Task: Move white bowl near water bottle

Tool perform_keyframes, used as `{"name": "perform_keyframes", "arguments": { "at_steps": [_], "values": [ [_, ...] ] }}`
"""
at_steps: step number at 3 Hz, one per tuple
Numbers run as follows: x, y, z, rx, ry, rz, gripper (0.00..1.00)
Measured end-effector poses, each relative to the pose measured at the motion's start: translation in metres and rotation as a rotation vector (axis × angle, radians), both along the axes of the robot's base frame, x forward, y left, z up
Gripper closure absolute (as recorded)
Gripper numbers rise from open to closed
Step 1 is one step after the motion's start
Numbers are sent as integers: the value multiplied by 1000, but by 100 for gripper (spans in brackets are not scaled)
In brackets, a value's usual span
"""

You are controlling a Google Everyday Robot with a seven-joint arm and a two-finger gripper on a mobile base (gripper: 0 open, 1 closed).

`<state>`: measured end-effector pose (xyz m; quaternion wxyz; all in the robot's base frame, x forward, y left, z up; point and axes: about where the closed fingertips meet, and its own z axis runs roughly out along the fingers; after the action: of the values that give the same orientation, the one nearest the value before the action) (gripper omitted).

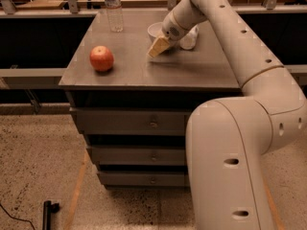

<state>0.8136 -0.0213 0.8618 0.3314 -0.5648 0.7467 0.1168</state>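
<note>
Gripper: lowered over the middle of the cabinet top, just in front of the white bowl.
Grip: how far open cannot be told; nothing held yet.
White bowl: toward the back edge, mid-width, partly hidden by the arm.
Water bottle: upright at the back left corner, apart from the bowl.
Apple: near the left edge.
</note>
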Motion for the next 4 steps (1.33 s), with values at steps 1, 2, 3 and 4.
{"name": "perform_keyframes", "arguments": {
  "at_steps": [1,2,3,4],
  "values": [
    [5,-4,8,-20,-29,-4,65],
    [7,-6,23,-79,-80,30,88],
    [15,2,51,-178,-215,99,100],
    [25,26,83,-224,-403,171,100]
  ]
}}
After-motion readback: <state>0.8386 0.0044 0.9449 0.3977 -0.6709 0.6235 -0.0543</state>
